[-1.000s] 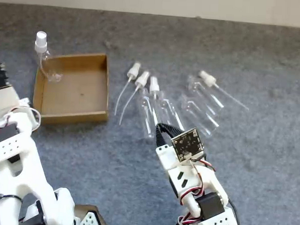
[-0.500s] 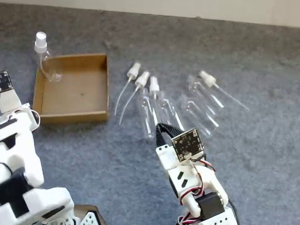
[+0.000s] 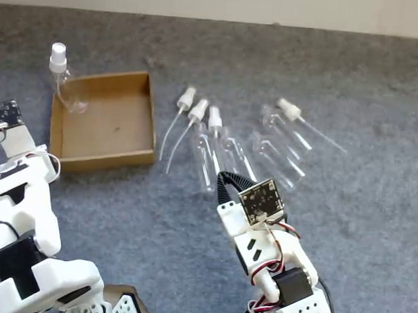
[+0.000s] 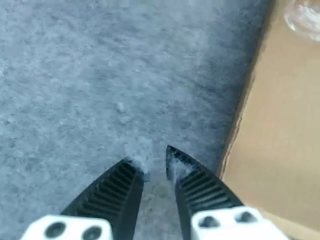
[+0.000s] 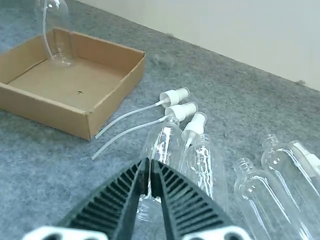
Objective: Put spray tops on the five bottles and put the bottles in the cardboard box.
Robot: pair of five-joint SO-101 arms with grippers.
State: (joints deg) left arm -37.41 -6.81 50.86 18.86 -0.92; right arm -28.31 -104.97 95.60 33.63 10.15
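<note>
Grey carpet point(image 3: 373, 205) for a tabletop. At 10 o'clock sits the cardboard box point(image 3: 150, 112), with one capped bottle point(image 3: 63, 81) standing in its far corner, so that one looks done. Toward 1 o'clock the other bottles point(image 3: 203, 156) lie flat among loose spray tops point(image 3: 187, 98). Beside the box hovers the left gripper point(image 4: 152, 162), jaws slightly apart and empty. Closed on nothing, the right gripper point(image 5: 148, 167) points at the bottles, probably lining up its next grab.

Clear plastic bottles point(image 3: 203, 158): five in total, one upright and four lying flat. White spray tops point(image 3: 187, 96): five in total, four of them lying loose with dip tubes exposed. Cardboard box point(image 3: 105, 160): one. Robot arms point(image 3: 265, 232): two.
</note>
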